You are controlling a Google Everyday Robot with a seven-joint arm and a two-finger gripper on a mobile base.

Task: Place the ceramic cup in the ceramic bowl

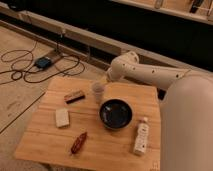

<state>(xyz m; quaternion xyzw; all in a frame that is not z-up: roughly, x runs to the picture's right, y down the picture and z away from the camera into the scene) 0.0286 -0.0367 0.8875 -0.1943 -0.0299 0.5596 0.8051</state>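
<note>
The pale beige ceramic cup [98, 92] stands upright on the wooden table [50, 140], just left of and behind the glossy dark ceramic bowl [116, 113]. The bowl sits near the table's middle and looks empty. My white arm reaches in from the right, and its gripper [104, 80] is right above and behind the cup's rim, at the table's far edge. The arm's wrist hides most of the gripper.
A white bottle with a label [141, 136] lies right of the bowl. A dark brown bar [74, 96] lies left of the cup, a pale square block [62, 118] in front of it, and a reddish-brown snack [79, 142] near the front. Cables and a blue box [43, 63] lie on the floor.
</note>
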